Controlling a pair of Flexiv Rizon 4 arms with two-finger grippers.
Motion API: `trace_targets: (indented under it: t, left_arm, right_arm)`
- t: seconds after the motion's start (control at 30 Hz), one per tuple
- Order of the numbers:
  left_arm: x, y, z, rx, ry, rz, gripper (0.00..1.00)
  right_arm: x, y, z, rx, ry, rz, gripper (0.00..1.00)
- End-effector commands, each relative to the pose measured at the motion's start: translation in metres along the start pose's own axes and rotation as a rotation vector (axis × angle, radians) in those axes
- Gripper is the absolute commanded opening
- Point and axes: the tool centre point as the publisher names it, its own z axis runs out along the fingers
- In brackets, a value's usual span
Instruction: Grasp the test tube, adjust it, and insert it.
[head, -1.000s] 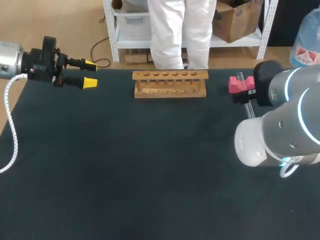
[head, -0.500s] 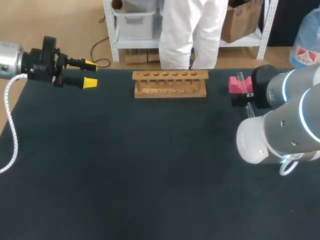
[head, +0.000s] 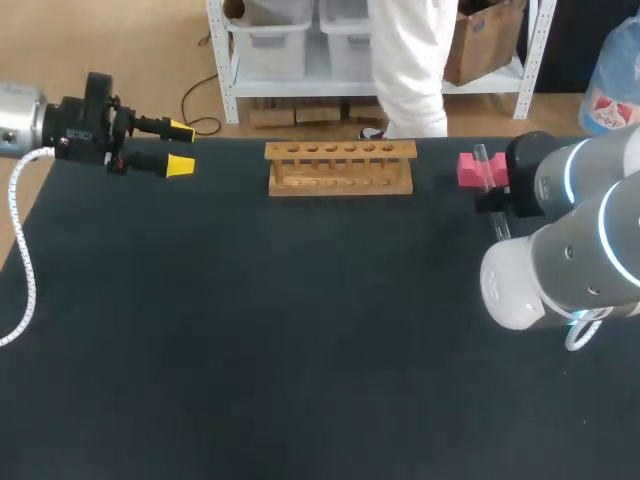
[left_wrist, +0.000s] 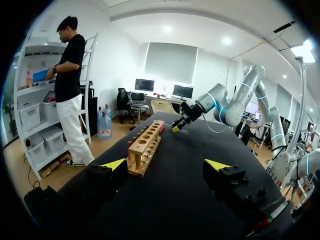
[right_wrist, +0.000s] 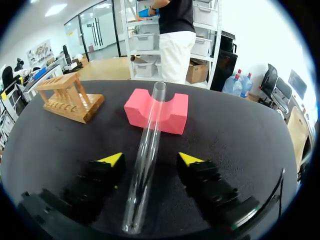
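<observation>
test tube (right_wrist: 148, 145) lies at 2 o'clock on the table (head: 300, 330), its mouth on the pink block (right_wrist: 175, 117). the right gripper (right_wrist: 150, 159) is open astride it, untouching. the left gripper (head: 181, 147) is open at 10 o'clock.

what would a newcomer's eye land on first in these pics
The clear test tube stands out most: it leans with its open end in the notch of the pink foam block, its length lying between the open fingers of the right gripper, which do not touch it. Next comes the wooden rack near the table's far edge, with the left gripper hanging open off to its left.
</observation>
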Motion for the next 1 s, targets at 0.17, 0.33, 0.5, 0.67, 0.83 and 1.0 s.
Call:
trace_targets:
  t: [0.17, 0.33, 0.5, 0.67, 0.83, 1.0]
  left_arm:
    - [0.001, 0.000, 0.000, 0.000, -0.003, 0.003, 1.00]
    - [0.001, 0.000, 0.000, 0.000, -0.003, 0.003, 1.00]
    - [0.001, 0.000, 0.000, 0.000, -0.003, 0.003, 1.00]
    - [0.001, 0.000, 0.000, 0.000, -0.003, 0.003, 1.00]
    - [0.001, 0.000, 0.000, 0.000, -0.003, 0.003, 1.00]
    - [0.001, 0.000, 0.000, 0.000, -0.003, 0.003, 1.00]
  right_arm:
    - [-0.002, 0.002, 0.000, 0.022, 0.017, -0.003, 0.45]
    - [-0.002, 0.002, -0.001, 0.034, 0.022, -0.002, 0.39]
    - [-0.002, 0.003, -0.001, 0.036, 0.027, -0.001, 0.26]
    - [-0.003, 0.003, -0.001, 0.048, 0.032, 0.006, 0.19]
    - [-0.003, 0.002, -0.005, 0.069, 0.031, 0.023, 0.00]
    - [-0.005, 0.001, -0.013, 0.091, 0.018, 0.044, 0.00]
